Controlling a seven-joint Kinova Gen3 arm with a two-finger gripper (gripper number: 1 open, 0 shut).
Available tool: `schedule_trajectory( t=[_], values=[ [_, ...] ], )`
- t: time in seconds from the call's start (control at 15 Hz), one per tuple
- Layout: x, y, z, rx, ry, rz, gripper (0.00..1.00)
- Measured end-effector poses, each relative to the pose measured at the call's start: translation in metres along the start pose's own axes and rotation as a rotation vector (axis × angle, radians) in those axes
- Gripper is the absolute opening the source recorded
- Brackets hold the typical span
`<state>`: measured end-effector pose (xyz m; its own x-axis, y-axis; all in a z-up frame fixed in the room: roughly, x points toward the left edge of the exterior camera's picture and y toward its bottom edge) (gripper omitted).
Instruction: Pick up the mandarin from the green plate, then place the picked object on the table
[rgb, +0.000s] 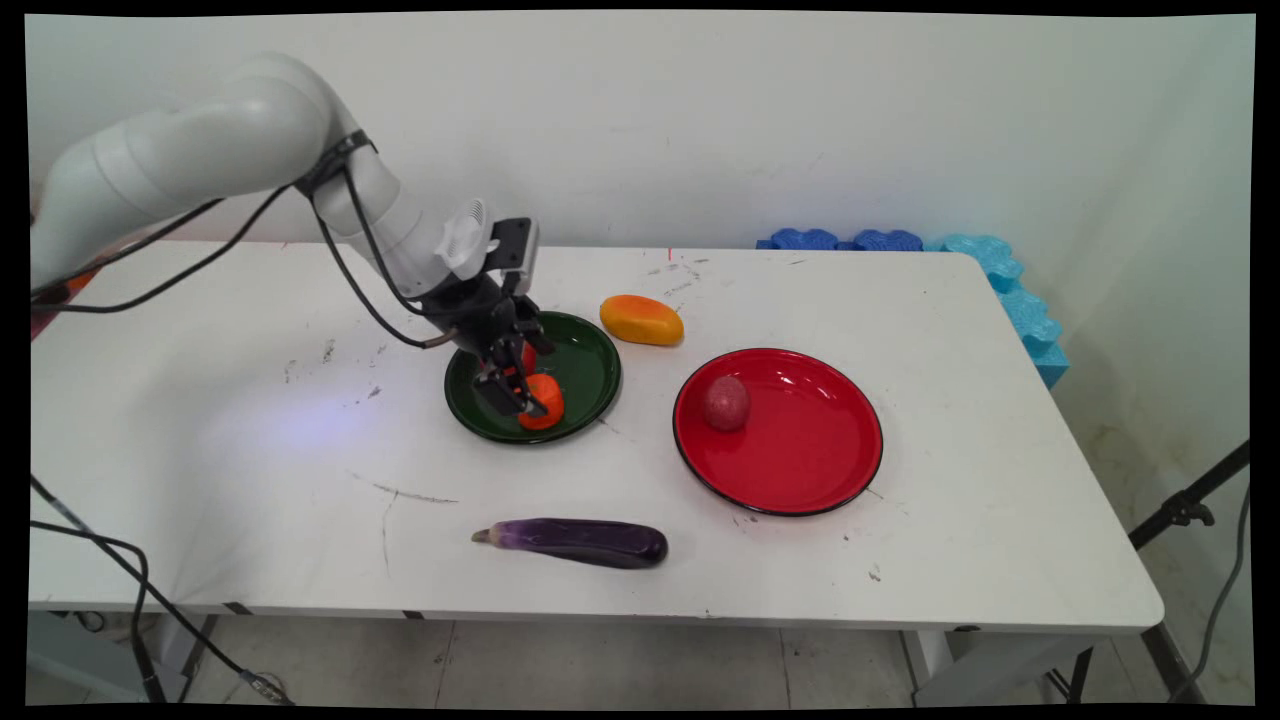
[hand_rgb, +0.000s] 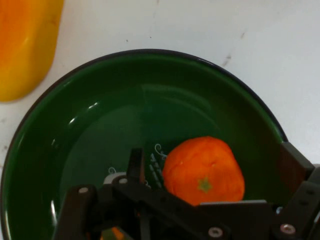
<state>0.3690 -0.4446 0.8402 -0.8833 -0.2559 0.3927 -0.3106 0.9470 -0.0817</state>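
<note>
My gripper (rgb: 518, 386) is still above the dark green plate (rgb: 592, 352) left of the table's middle. It is open, and a round orange fruit (rgb: 546, 403) lies on the plate below its fingers. In the hand view the orange fruit (hand_rgb: 204, 170) sits between the left finger (hand_rgb: 135, 164) and the right finger (hand_rgb: 294, 162), with a gap on each side. The gripper (hand_rgb: 212, 156) is above the fruit in the green plate (hand_rgb: 75, 105). The fingertips do not touch the plate's bottom.
A yellow-orange mango (rgb: 641, 320) (hand_rgb: 24, 45) lies just beyond the green plate. To the right, a red plate (rgb: 800, 475) holds a small pinkish-red fruit (rgb: 726, 403). A purple eggplant (rgb: 580, 541) lies near the front edge. Blue foam pieces (rgb: 1005, 280) line the back right corner.
</note>
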Motion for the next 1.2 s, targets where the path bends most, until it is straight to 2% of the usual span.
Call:
schedule_trajectory(
  t=[0.67, 0.73, 1.2],
  values=[
    [0.003, -0.014, 0.025, -0.046, -0.011, 0.030, 1.00],
    [0.003, -0.015, 0.026, -0.050, -0.012, 0.031, 0.00],
    [0.008, -0.016, 0.029, -0.066, -0.003, 0.025, 0.00]
  ],
)
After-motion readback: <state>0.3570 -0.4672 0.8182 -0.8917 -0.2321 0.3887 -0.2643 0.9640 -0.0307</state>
